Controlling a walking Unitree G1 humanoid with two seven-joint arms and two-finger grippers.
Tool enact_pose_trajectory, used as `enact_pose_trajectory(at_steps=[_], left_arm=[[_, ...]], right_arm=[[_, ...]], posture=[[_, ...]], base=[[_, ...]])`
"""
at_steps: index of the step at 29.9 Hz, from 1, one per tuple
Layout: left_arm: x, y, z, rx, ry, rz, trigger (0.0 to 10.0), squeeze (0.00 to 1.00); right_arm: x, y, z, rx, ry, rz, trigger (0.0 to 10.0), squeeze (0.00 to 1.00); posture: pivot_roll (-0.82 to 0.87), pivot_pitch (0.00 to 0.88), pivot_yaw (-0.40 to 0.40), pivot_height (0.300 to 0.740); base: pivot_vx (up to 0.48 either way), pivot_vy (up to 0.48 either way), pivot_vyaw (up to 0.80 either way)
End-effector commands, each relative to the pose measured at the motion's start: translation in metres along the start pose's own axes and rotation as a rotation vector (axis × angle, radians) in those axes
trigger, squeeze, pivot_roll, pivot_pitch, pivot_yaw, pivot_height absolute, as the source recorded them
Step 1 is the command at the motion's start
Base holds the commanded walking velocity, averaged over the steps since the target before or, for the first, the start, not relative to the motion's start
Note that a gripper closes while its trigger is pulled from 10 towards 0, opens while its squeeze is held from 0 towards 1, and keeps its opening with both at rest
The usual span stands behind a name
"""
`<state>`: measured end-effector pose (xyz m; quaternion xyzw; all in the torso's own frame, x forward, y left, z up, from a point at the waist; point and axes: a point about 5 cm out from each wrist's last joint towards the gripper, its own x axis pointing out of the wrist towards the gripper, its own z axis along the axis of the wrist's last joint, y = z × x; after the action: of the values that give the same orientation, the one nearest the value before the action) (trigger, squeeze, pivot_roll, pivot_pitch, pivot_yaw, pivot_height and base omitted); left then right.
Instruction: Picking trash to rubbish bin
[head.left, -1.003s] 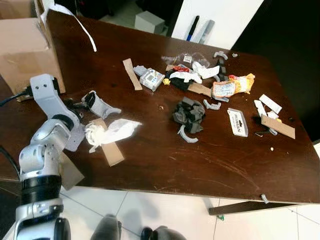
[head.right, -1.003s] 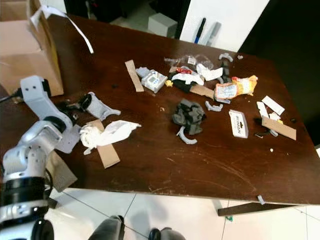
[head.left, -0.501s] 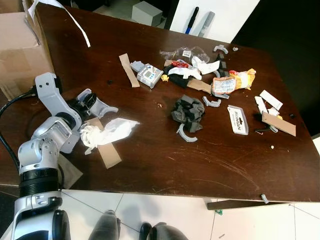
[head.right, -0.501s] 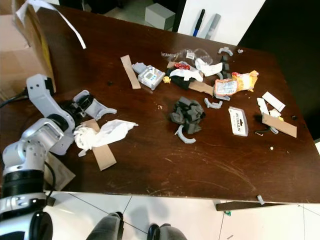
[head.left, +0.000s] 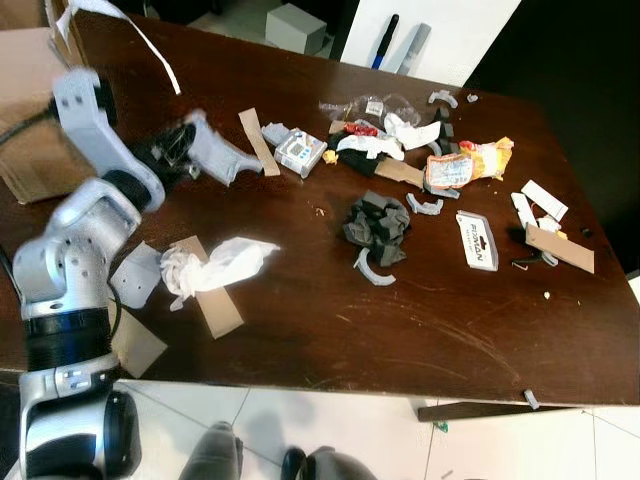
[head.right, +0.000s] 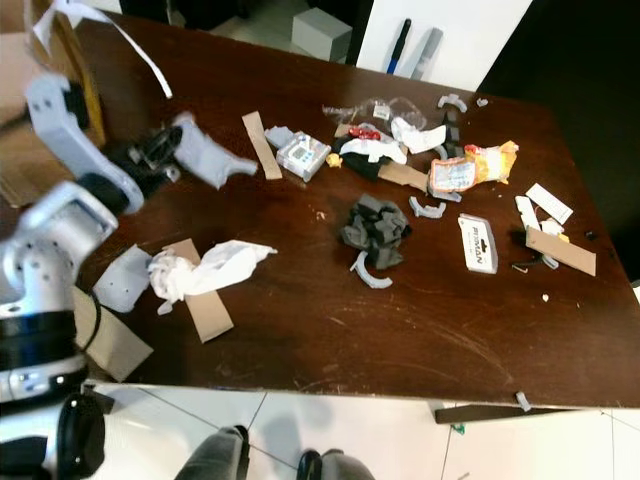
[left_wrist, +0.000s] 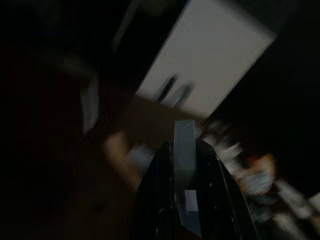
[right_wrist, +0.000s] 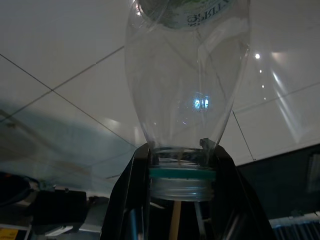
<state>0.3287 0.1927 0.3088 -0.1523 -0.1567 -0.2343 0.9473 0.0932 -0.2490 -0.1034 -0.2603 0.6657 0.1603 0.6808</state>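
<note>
The right wrist view shows what the head views do not: the right gripper (right_wrist: 177, 165) has its jaws clamped on the neck of a clear plastic bottle (right_wrist: 187, 75), just above its green ring, with pale floor tiles behind it. The left wrist view is dark and blurred, yet it shows a grey strip (left_wrist: 184, 165) standing between the two black fingers (left_wrist: 155, 195), which press on it from both sides. From the head, the left gripper (head.left: 178, 152) is raised over the near-left part of the tabletop (head.left: 330, 320), and the same grey foam piece (head.left: 215, 155) sticks out of its jaws toward the middle of the table. Nearest the robot, at the table's edge, lie a flat cardboard piece (head.left: 135, 345), a grey scrap (head.left: 133, 275), a crumpled white tissue (head.left: 215, 262) and a cardboard strip (head.left: 212, 300) under it. Farther in, near the middle, sits a dark grey foam heap (head.left: 376, 222) with a curved grey piece (head.left: 372, 270) beside it, and to the right a white label tag (head.left: 474, 240) and another brown card (head.left: 558, 248). Beyond those lie a long cardboard strip (head.left: 258, 142), a small white device (head.left: 301, 152), an orange snack wrapper (head.left: 462, 165) and mixed wrappers. A cardboard box (head.left: 30, 110) stands at the far left, behind the raised arm.
</note>
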Motion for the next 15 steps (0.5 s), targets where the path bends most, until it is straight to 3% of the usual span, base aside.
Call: enact_pose_trajectory(at_steps=[1,3,4,5,8,9,13,15], left_arm=[[0.002,-0.021,0.011,0.018,-0.042,-0.116,0.0,0.0],[-0.001,-0.047,0.015,0.034,-0.082,-0.254,0.0,0.0],[-0.001,-0.047,0.015,0.034,-0.082,-0.254,0.0,0.0],[-0.006,-0.062,0.009,0.013,-0.088,-0.348,0.3,0.0],[-0.01,-0.068,0.004,-0.016,-0.083,-0.384,0.3,0.0],[-0.013,-0.072,-0.015,-0.038,-0.029,-0.38,10.0,0.0],[-0.029,-0.083,-0.073,-0.054,0.147,-0.339,10.0,0.0],[-0.032,-0.084,-0.083,-0.068,0.172,-0.321,10.0,0.0]], right_arm=[[0.001,0.003,-0.011,-0.004,0.034,0.002,10.0,0.0],[0.001,0.003,-0.008,-0.01,0.026,0.003,10.0,0.0],[0.001,0.003,-0.008,-0.01,0.026,0.003,10.0,0.0],[0.001,0.004,-0.006,-0.014,0.018,0.003,10.0,0.0],[0.001,0.004,-0.004,-0.015,0.014,0.003,10.0,0.0],[0.001,0.004,-0.004,-0.016,0.01,0.001,10.0,0.0],[0.001,0.004,-0.002,-0.021,0.004,-0.001,10.0,0.0],[0.001,0.004,-0.002,-0.024,0.005,0.0,10.0,0.0]], posture=[[0.25,0.158,-0.149,0.74],[0.27,0.144,-0.144,0.74],[0.27,0.144,-0.144,0.74],[0.27,0.142,-0.137,0.74],[0.27,0.142,-0.137,0.74],[0.28,0.141,-0.134,0.74],[0.29,0.139,-0.138,0.74],[0.29,0.139,-0.138,0.74]], base=[[0.0,0.0,0.0],[0.0,0.0,0.0],[0.0,0.0,0.0],[0.0,0.0,0.0],[0.0,0.0,0.0],[0.0,0.0,0.0],[-0.274,0.0,0.0],[-0.322,0.0,0.0]])
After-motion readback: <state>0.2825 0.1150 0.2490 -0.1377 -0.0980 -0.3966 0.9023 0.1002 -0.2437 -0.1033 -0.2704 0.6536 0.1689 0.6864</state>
